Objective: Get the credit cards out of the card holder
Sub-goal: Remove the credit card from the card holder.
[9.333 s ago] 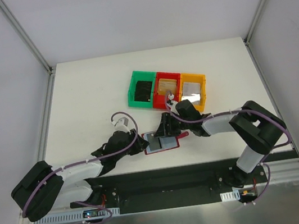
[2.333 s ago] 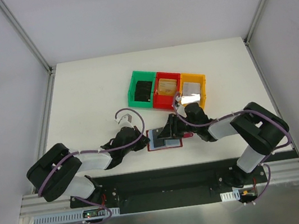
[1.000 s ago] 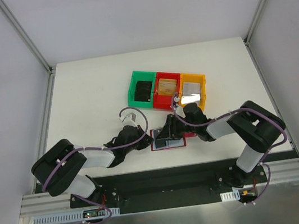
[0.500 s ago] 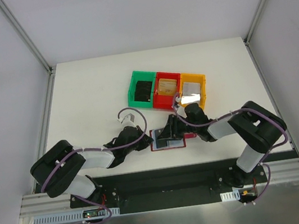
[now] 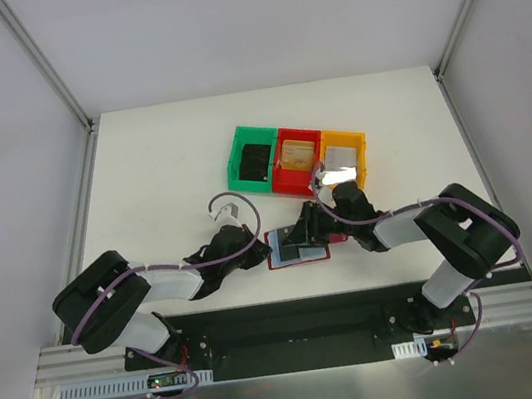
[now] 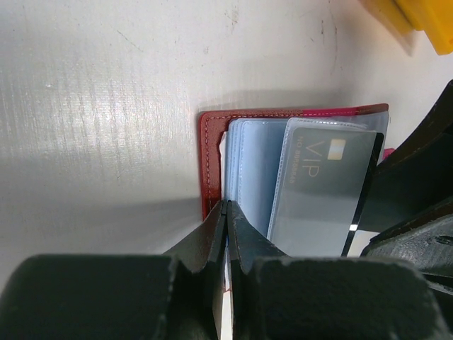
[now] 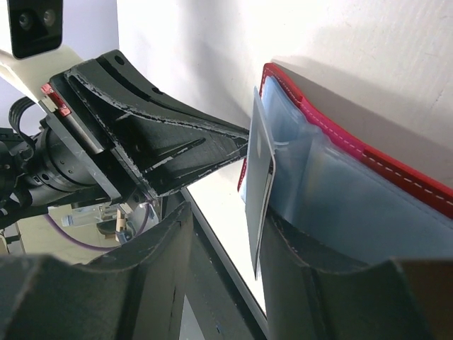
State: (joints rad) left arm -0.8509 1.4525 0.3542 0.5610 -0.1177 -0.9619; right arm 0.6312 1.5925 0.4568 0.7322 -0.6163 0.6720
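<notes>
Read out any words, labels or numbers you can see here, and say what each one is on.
"VIP": large letters on the dark card at the red card holder, left wrist view.
Small print beside "VIP" on that card: too blurred to read.
Cards in the bins, top view: too small to read.
No other text is readable.
</notes>
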